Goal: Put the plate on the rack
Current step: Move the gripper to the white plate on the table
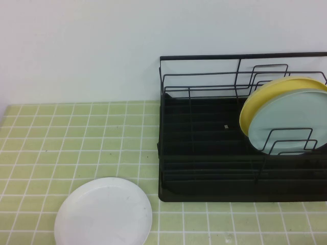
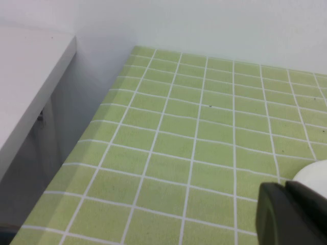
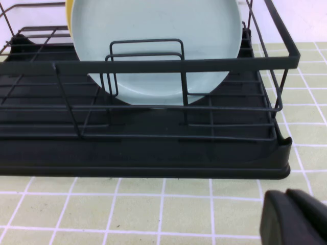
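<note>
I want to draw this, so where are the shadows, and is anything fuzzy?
High view: soft even light, no glare on the white plate; the black dish rack hides detail. Left wrist view: grey shadow on the wall; the shut left gripper, beside the white plate, is fuzzy. Right wrist view: the shut right gripper, facing the dish rack, is fuzzy; the pale blue plate is sharp.
</note>
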### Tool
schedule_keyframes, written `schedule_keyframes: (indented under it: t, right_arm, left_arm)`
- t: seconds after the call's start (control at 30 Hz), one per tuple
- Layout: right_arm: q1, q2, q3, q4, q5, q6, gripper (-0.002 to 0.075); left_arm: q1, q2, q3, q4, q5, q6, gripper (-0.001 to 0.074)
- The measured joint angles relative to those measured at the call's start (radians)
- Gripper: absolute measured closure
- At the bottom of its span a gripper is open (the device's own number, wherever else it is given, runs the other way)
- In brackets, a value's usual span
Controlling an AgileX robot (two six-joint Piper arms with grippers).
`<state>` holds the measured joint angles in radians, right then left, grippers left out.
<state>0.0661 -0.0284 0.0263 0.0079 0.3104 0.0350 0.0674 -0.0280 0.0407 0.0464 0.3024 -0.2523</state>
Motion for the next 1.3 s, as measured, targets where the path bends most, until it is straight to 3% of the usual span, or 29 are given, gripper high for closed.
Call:
schedule_keyframes:
  t: [1.3]
  right_arm:
    - [0.0, 0.0, 0.0, 0.0, 0.0, 0.0, 0.0729]
  left_arm:
    - [0.0, 0.0, 0.0, 0.0, 0.0, 0.0, 0.0735]
